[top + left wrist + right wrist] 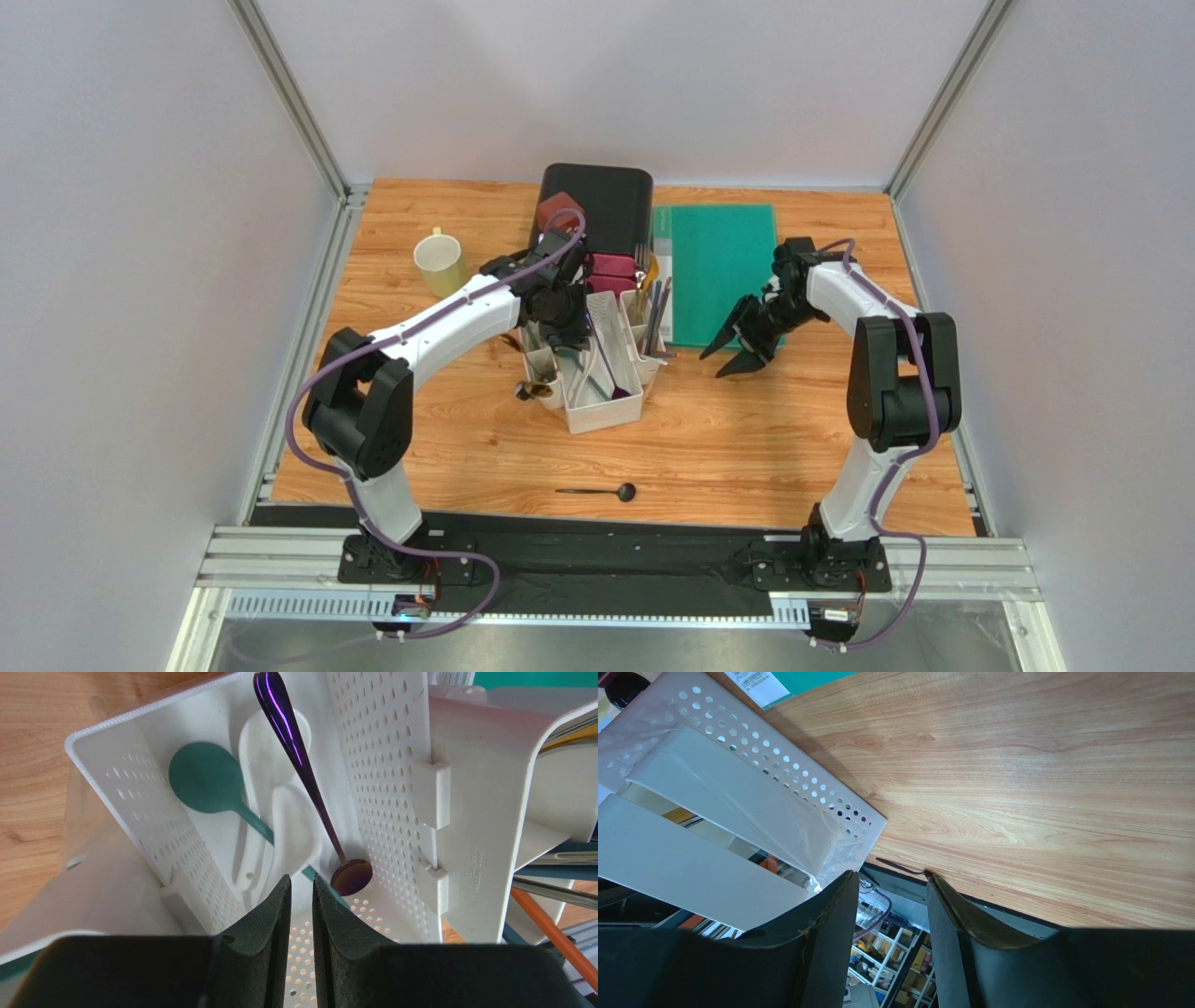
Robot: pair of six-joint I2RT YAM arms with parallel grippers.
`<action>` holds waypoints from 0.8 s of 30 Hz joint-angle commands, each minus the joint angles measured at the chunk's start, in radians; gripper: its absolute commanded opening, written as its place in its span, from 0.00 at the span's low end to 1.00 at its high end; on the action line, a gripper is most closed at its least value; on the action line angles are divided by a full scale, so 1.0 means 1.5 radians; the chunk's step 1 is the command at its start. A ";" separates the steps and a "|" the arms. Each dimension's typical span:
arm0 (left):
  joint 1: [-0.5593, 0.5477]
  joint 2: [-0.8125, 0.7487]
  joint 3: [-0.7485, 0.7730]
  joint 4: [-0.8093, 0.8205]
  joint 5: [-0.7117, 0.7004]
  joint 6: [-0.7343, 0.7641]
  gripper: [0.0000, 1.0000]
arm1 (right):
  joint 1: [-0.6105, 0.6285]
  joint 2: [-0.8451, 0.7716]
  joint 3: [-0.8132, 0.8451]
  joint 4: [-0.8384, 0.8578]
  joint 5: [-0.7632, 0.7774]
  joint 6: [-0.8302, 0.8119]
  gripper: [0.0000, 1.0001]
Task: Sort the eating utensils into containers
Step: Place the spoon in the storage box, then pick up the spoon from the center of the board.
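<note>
Purple metal spoon point(298, 749) lies in the wide middle bin of the white translucent plastic caddy point(379, 756), against white ceramic soup spoons point(270, 756). Left pincer point(302, 882) hangs above it, slightly spread, empty; right pincer point(891, 882) spread, empty. Black spoon point(601, 492) lies by the near edge of the wooden surface point(786, 448).

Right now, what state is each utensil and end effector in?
Purple metal spoon: in white perforated plastic caddy bin, not gripped.
Teal plastic spoon: lying in same bin.
Black spoon: on wooden table, unsorted.
Left end effector: slightly open, empty.
Right end effector: open, empty.
</note>
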 commanded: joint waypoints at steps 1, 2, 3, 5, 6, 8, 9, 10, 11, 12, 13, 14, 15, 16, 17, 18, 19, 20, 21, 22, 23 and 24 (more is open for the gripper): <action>-0.001 -0.043 0.003 -0.054 -0.021 0.017 0.23 | -0.005 -0.003 0.016 -0.001 0.002 0.001 0.45; -0.001 -0.050 -0.002 -0.052 -0.028 0.017 0.23 | -0.006 -0.003 0.015 -0.001 0.002 0.002 0.45; -0.001 -0.069 -0.006 -0.050 -0.032 0.018 0.23 | -0.005 -0.003 0.015 0.001 0.003 0.003 0.45; -0.002 -0.086 -0.009 -0.041 -0.032 0.028 0.23 | -0.005 -0.003 0.014 0.001 0.003 0.003 0.45; -0.002 -0.101 -0.008 -0.041 -0.032 0.030 0.24 | -0.005 -0.004 0.013 0.002 0.003 0.004 0.45; -0.002 -0.113 0.005 -0.037 -0.052 0.053 0.24 | -0.005 -0.006 0.013 0.002 0.005 0.004 0.45; -0.002 -0.121 0.014 -0.037 -0.051 0.066 0.24 | -0.005 -0.007 0.012 0.002 0.006 0.004 0.45; -0.002 -0.123 0.035 -0.038 -0.045 0.082 0.24 | -0.005 -0.008 0.012 0.001 0.006 0.004 0.45; -0.003 -0.125 0.049 -0.039 -0.013 0.131 0.24 | -0.005 -0.009 0.011 0.001 0.007 0.004 0.45; -0.005 -0.131 0.063 -0.039 0.006 0.155 0.24 | -0.004 -0.011 0.011 0.001 0.009 0.005 0.45; -0.010 -0.135 0.092 -0.046 0.020 0.182 0.24 | -0.005 -0.012 0.009 0.002 0.009 0.004 0.45; -0.035 -0.138 0.108 -0.056 0.013 0.237 0.25 | -0.005 -0.012 0.008 0.003 0.010 0.004 0.45; -0.052 -0.143 0.123 -0.067 0.001 0.269 0.26 | -0.005 -0.014 0.007 0.004 0.011 0.004 0.45; -0.071 -0.145 0.146 -0.085 -0.003 0.305 0.27 | -0.005 -0.015 0.004 0.005 0.012 0.005 0.45; -0.094 -0.146 0.155 -0.095 -0.004 0.375 0.27 | -0.006 -0.016 0.001 0.008 0.011 0.007 0.45; -0.143 -0.143 0.164 -0.109 -0.010 0.404 0.27 | -0.005 -0.017 -0.003 0.013 0.010 0.009 0.45; -0.172 -0.142 0.169 -0.133 -0.022 0.450 0.26 | -0.005 -0.019 -0.011 0.019 0.009 0.012 0.45; -0.196 -0.142 0.163 -0.140 -0.025 0.472 0.26 | -0.004 -0.019 -0.014 0.022 0.002 0.016 0.45; -0.242 -0.148 0.156 -0.144 -0.032 0.484 0.26 | -0.004 -0.020 -0.016 0.027 0.000 0.019 0.45; -0.259 -0.152 0.131 -0.150 -0.053 0.497 0.25 | -0.005 -0.021 -0.019 0.031 0.000 0.020 0.45; -0.270 -0.160 0.114 -0.150 -0.058 0.499 0.25 | -0.004 -0.025 -0.024 0.033 0.001 0.022 0.45; -0.285 -0.163 0.084 -0.152 -0.067 0.497 0.25 | -0.005 -0.028 -0.027 0.037 0.003 0.024 0.45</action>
